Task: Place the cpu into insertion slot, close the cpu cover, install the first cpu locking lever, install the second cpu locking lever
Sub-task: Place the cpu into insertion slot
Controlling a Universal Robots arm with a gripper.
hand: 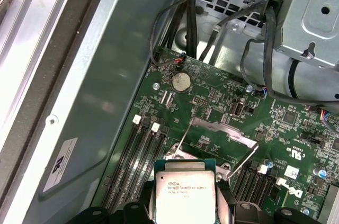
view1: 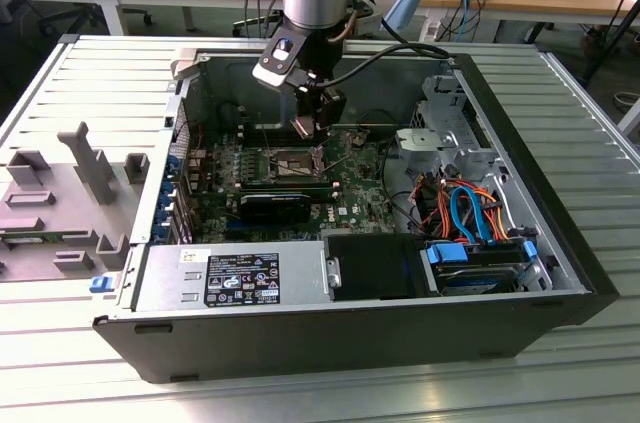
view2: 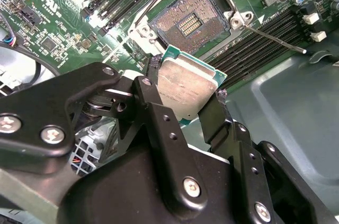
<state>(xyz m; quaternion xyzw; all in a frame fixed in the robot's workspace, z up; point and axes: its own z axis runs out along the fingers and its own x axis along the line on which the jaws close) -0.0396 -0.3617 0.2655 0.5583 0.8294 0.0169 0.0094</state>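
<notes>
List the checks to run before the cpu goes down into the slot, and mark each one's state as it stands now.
1. cpu clamped in the pincer: ok, held by two opposite edges.
2. insertion slot uncovered: ok, its contact field is bare.
3. cpu cover swung up off the slot: ok.
4. locking levers released: ok, both are raised.
5. cpu centred over the slot: cannot tell.

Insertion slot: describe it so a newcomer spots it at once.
Inside the open computer case, find the green motherboard. The insertion slot is the square pit of fine contacts beyond the cpu held in the claw; neighbouring memory slots are long and narrow.
</notes>
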